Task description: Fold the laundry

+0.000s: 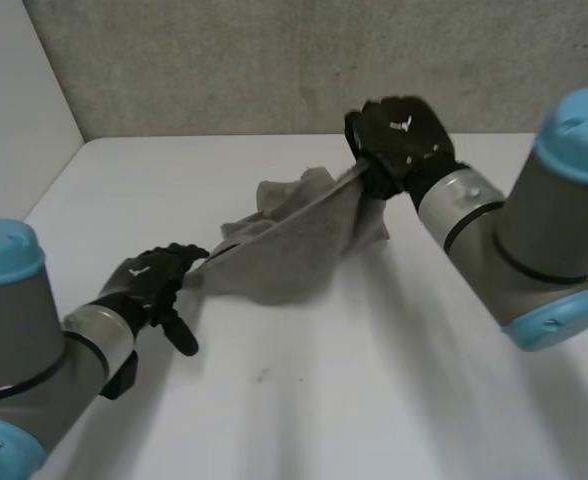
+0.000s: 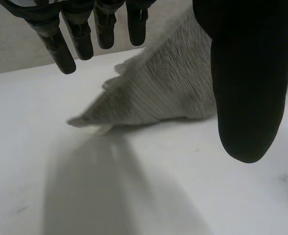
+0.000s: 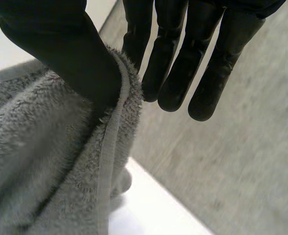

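Grey towel (image 1: 294,250) stretched taut over the white table (image 1: 324,400): right hand (image 1: 399,140) pinches its hem up near the grey wall (image 1: 274,60), left hand (image 1: 149,285) is open beside the low corner.

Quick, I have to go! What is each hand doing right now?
Left hand: beside the towel, open, not holding it.
Right hand: closed, pinching the towel's edge.
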